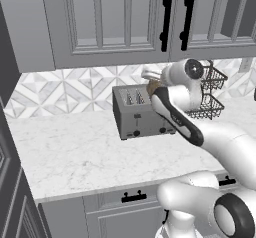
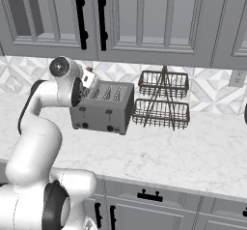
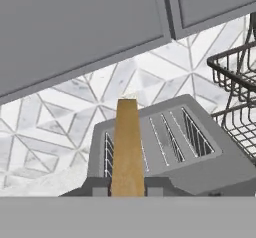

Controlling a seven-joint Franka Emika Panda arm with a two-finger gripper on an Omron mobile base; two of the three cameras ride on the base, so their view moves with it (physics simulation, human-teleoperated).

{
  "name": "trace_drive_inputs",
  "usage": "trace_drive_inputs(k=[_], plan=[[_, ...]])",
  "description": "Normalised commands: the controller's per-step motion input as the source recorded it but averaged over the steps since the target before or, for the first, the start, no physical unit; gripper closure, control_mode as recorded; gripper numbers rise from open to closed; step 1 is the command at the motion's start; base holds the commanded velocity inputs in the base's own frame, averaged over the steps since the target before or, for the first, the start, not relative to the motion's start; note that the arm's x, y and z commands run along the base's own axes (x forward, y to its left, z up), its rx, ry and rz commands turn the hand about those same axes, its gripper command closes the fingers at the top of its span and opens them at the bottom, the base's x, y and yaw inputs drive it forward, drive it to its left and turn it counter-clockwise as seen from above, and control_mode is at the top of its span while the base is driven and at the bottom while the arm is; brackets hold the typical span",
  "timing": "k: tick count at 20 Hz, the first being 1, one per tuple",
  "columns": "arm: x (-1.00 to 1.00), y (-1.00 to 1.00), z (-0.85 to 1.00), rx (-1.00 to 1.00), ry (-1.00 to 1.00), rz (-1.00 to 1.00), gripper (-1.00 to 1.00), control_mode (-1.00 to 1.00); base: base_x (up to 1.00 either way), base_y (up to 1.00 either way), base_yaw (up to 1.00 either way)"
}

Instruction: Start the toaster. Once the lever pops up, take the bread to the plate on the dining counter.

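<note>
The grey metal toaster [image 1: 141, 113] [image 2: 102, 107] [image 3: 200, 164] stands on the marble worktop against the tiled wall. A golden-brown slice of bread [image 3: 128, 147] [image 1: 152, 86] is seen edge-on, lifted above the toaster's slots. My gripper [image 3: 128, 191] [image 1: 150, 82] [image 2: 89, 79] is shut on the bread's upper edge, one dark finger tip [image 3: 101, 190] on each side of it. The gripper hovers just over the toaster's top, under the wall cabinets. The plate and the dining counter are out of view.
A two-tier dark wire basket rack [image 2: 162, 100] [image 1: 210, 94] [image 3: 237, 107] stands right of the toaster. Grey wall cabinets [image 2: 140, 16] with black handles hang low overhead. Marble worktop [image 1: 75, 157] stretches in front, with drawers below.
</note>
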Motion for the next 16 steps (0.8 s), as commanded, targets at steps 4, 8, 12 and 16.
trace_drive_inputs(k=[4,8,12,16], plan=[[-0.44,0.0,0.89,0.02,0.5,0.0,1.0,-1.0,0.0,0.0,0.0],[-0.48,0.0,0.81,0.0,0.51,0.0,1.0,-1.0,0.0,0.0,0.0],[-0.76,0.0,0.3,0.0,0.44,0.0,1.0,-1.0,0.0,0.0,0.0],[-0.95,-0.09,-0.12,0.0,0.23,0.0,1.0,-1.0,0.0,0.0,0.0]])
